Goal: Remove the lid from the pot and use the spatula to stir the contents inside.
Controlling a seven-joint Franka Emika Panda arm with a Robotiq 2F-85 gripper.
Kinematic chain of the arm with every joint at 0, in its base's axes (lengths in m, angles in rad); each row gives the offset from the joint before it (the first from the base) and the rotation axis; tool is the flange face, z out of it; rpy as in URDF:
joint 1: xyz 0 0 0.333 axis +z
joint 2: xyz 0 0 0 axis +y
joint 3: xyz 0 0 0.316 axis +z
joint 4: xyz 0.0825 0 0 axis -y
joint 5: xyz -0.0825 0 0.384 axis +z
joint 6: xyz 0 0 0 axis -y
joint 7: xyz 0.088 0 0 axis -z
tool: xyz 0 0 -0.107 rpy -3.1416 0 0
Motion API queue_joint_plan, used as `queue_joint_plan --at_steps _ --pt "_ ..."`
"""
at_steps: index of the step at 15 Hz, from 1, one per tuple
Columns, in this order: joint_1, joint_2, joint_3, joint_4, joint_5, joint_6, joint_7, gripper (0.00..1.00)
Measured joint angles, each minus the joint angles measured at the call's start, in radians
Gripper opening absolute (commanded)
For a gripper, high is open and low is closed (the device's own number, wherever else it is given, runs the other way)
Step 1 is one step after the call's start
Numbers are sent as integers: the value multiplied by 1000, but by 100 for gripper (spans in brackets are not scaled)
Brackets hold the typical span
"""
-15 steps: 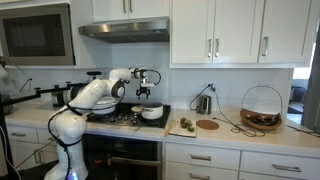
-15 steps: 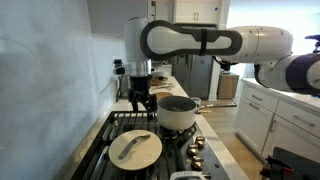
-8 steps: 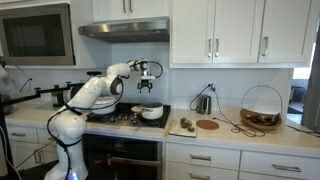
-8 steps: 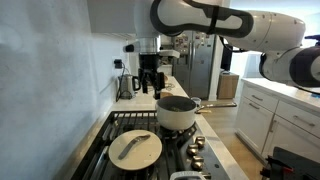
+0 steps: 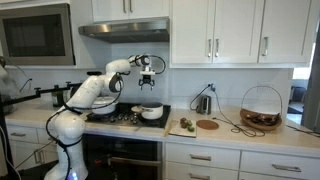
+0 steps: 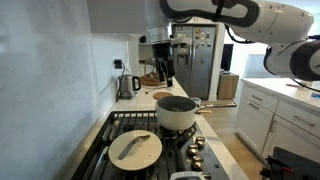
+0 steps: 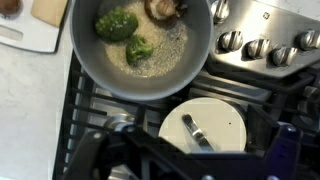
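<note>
Gripper has climbed since a second ago and now hangs high over the far end of the stove. Jaws: too dark, can't tell. Lid lies off on the near burner. Pot sits uncovered, beyond it to the right. I judge fetching the spatula comes next; none spotted.

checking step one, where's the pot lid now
In an exterior view the lid lies flat on the stove grate, nearer the camera than the open pot.

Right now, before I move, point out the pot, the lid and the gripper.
pot (image 6: 178,121): in an exterior view, on its white outer wall.
lid (image 6: 126,152): in an exterior view, on its flat top.
gripper (image 6: 162,80): in an exterior view, midway between the fingers' tips.
</note>
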Motion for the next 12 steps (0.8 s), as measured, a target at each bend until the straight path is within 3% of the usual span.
queue_joint_plan --at_steps 12 --pt "-189 -104 -9 -7 47 -166 247 100"
